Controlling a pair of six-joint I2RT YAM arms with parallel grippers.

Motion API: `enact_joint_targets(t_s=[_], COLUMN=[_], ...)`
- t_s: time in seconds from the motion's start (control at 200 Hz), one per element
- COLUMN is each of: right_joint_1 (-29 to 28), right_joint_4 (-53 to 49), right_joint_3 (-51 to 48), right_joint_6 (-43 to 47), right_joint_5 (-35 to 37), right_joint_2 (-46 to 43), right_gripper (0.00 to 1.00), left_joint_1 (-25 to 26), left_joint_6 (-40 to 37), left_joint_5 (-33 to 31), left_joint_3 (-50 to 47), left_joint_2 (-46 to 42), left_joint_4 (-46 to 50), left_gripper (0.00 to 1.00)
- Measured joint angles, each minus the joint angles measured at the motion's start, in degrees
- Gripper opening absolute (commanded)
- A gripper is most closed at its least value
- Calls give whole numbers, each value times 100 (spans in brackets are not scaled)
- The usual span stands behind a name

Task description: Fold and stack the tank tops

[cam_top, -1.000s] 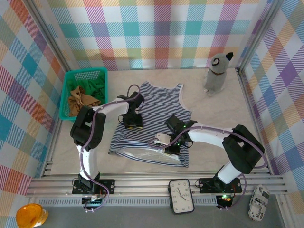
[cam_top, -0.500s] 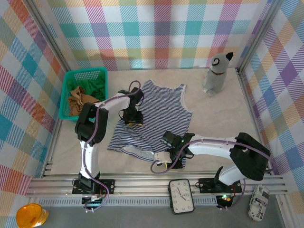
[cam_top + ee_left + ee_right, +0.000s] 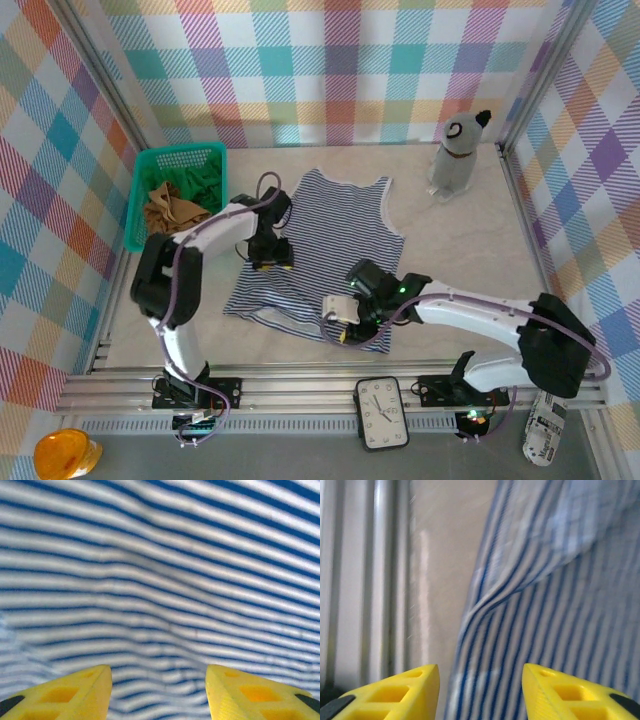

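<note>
The right pincer (image 3: 343, 330) has swung to the near hem of the striped tank top (image 3: 330, 235) and let go, its jaws now parted and empty. The left pincer (image 3: 268, 262) hangs wide just over the stripes at the left side. The top lies spread and unfolded on the desk (image 3: 450, 250), so this looks like smoothing; the next move calls for gripping one edge and carrying it across.

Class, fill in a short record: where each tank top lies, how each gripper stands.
striped tank top: spread on the table, near hem rumpled
tan tank top: crumpled in the teal basket
green tank top: in the same basket
left gripper: open, over the striped tank top
right gripper: open, at the striped tank top's near edge
</note>
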State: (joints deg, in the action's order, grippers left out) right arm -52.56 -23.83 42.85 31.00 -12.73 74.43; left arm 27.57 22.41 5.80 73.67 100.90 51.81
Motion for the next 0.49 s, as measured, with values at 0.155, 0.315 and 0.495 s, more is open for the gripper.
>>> enact_joint_targets(t_s=[0.155, 0.315, 0.495], right_joint_1=[463, 835, 1049], right_joint_4=[179, 181, 175], right_joint_3=[-2, -37, -168], right_joint_6=[-267, -411, -511], right_joint_5=[468, 925, 1233], right_joint_2=[120, 225, 232], right_gripper=[52, 53, 54], left_joint_1=[605, 1034, 1069], left_joint_6=[704, 1631, 2424], left_joint_5=[-28, -168, -330], left_joint_3=[-828, -1755, -2382], left_joint_2=[-887, -1423, -1600], left_joint_4=[-120, -367, -778], left_gripper=[48, 42, 42])
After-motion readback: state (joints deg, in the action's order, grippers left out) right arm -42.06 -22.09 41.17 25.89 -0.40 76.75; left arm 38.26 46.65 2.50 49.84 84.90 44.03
